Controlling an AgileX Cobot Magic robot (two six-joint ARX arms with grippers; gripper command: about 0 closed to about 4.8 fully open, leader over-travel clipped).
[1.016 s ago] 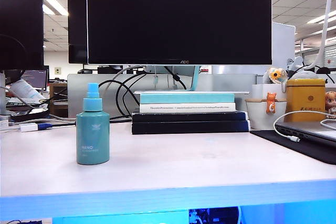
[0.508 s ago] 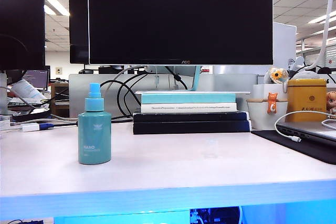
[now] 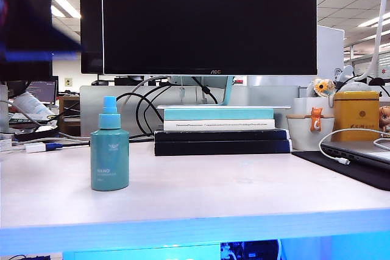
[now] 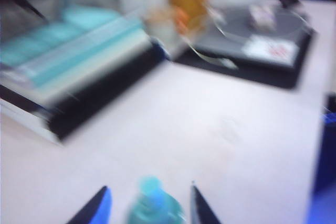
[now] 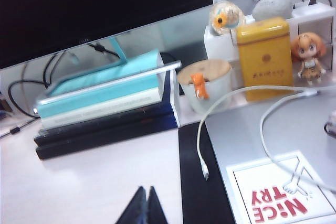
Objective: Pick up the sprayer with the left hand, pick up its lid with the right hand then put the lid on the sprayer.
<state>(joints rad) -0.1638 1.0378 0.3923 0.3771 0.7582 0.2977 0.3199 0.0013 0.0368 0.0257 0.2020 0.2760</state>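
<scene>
Sprayer [image 3: 109, 151] stands upright on the pale desk [image 3: 231, 187], toward the left side, with its light blue nozzle on top and no cap on it. It is well apart from the stack of books [image 3: 220, 130] under the big black monitor [image 3: 209, 21].

In the left wrist view, the left gripper [image 4: 149, 208] is approaching the sprayer [image 4: 153, 207]. Its two dark fingertips [image 4: 97, 206] are apart, both still short of the blue nozzle, and they do not touch it. This view is blurry.

In the right wrist view, the right gripper [image 5: 146, 196] hangs over the desk [image 5: 89, 182] near the edge of a black mat [image 5: 202, 192]. Its two fingers are pressed together with nothing between them. A white cable [image 5: 231, 116] lies across a laptop [image 5: 283, 145] nearby. I cannot find the clear lid anywhere.
</scene>
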